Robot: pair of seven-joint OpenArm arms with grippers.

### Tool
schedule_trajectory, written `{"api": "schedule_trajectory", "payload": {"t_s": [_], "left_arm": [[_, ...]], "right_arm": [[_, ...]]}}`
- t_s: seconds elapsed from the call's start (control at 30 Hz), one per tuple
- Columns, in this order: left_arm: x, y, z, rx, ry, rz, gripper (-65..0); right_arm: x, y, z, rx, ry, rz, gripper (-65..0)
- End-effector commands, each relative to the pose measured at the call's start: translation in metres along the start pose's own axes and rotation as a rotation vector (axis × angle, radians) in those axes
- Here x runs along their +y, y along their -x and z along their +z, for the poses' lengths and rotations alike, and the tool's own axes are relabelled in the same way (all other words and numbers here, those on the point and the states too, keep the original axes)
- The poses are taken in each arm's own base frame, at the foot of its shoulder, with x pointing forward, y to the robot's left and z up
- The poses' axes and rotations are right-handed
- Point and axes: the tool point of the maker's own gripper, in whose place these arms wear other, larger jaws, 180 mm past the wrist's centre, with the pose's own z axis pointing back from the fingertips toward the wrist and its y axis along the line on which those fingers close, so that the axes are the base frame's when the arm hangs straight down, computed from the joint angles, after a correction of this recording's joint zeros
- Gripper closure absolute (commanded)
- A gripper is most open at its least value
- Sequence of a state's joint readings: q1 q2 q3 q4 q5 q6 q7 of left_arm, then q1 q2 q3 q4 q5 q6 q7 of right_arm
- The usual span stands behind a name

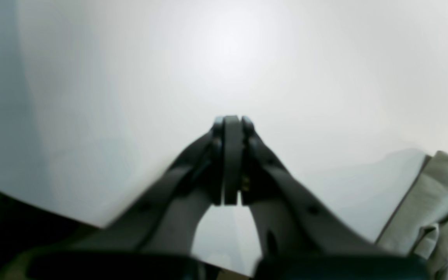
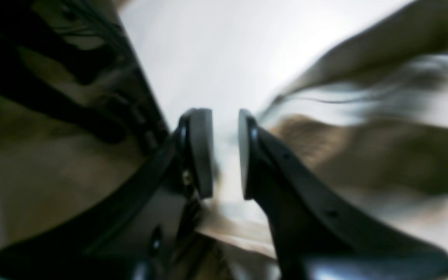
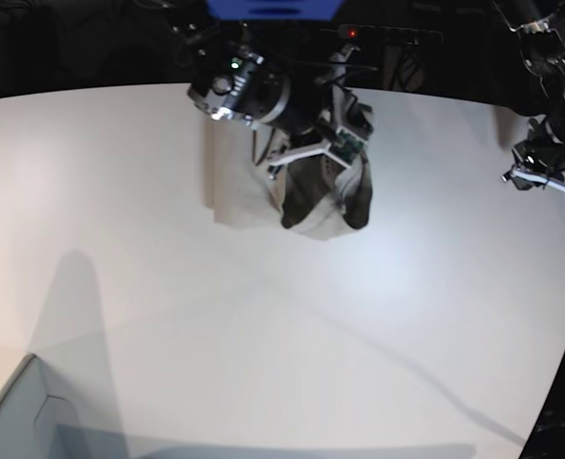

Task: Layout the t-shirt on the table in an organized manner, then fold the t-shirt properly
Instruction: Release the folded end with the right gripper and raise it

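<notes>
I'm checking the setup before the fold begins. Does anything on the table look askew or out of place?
Yes. The t-shirt is not laid out: it sits bunched near the far edge of the table, partly beneath the right arm, its darker inside showing. Nothing looks spilled or damaged.

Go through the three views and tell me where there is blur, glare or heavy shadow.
Left wrist view: soft focus, a bright glare patch on the table, the t-shirt sharper at right. Right wrist view: heavy motion blur smears the t-shirt; the right gripper reads fairly crisp. Base view: sharp, long arm shadows across the table.
</notes>
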State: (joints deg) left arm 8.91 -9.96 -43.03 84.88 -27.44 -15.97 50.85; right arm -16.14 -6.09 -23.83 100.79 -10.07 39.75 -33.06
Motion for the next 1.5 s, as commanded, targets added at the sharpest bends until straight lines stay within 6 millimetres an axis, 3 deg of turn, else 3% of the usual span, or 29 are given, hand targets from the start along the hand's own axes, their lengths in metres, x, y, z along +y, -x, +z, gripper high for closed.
{"api": "schedule_trajectory", "payload": {"t_s": [0.0, 0.17, 0.33, 0.5, 0.57, 0.77, 0.97, 1.03, 1.13, 1.3, 1.37, 1.47], "left_arm": [[0.000, -0.014, 0.004, -0.037, 0.007, -0.015, -0.1], [0.000, -0.014, 0.004, -0.037, 0.007, -0.015, -0.1], [-0.002, -0.014, 0.004, -0.039, 0.009, -0.014, -0.1], [0.000, -0.014, 0.004, -0.037, 0.007, -0.015, -0.1], [0.000, -0.014, 0.004, -0.037, 0.006, -0.015, -0.1], [-0.002, -0.013, 0.004, -0.037, 0.009, -0.013, -0.1], [-0.002, -0.011, 0.003, -0.033, 0.009, -0.008, -0.1], [-0.003, -0.012, 0.002, -0.035, 0.011, -0.007, -0.1], [-0.004, -0.013, 0.002, -0.037, 0.014, -0.006, -0.1], [-0.004, -0.016, 0.001, -0.042, 0.014, -0.008, -0.1], [-0.003, -0.018, 0.002, -0.046, 0.013, -0.010, -0.1], [-0.006, -0.025, 0.001, -0.059, 0.019, -0.011, -0.1]], "right_arm": [[-0.018, -0.016, 0.010, -0.054, 0.050, 0.007, -10.2], [-0.089, -0.025, 0.043, -0.093, 0.253, -0.022, -9.9], [-0.111, -0.013, 0.026, -0.054, 0.255, -0.054, -9.9], [-0.100, -0.015, -0.003, -0.036, 0.179, -0.067, -9.9], [-0.085, -0.017, -0.014, -0.032, 0.130, -0.046, -9.9], [-0.053, -0.041, -0.034, -0.052, 0.028, 0.054, -9.9], [-0.047, -0.077, -0.009, -0.150, 0.066, 0.115, -10.4], [-0.049, -0.078, 0.006, -0.167, 0.095, 0.134, -10.4], [-0.061, -0.064, 0.031, -0.150, 0.154, 0.152, -10.4], [-0.100, -0.010, 0.060, -0.051, 0.290, 0.026, -10.3], [-0.100, 0.009, 0.061, -0.014, 0.293, -0.017, -10.1], [-0.084, 0.030, 0.053, 0.024, 0.251, -0.066, -10.0]]}}
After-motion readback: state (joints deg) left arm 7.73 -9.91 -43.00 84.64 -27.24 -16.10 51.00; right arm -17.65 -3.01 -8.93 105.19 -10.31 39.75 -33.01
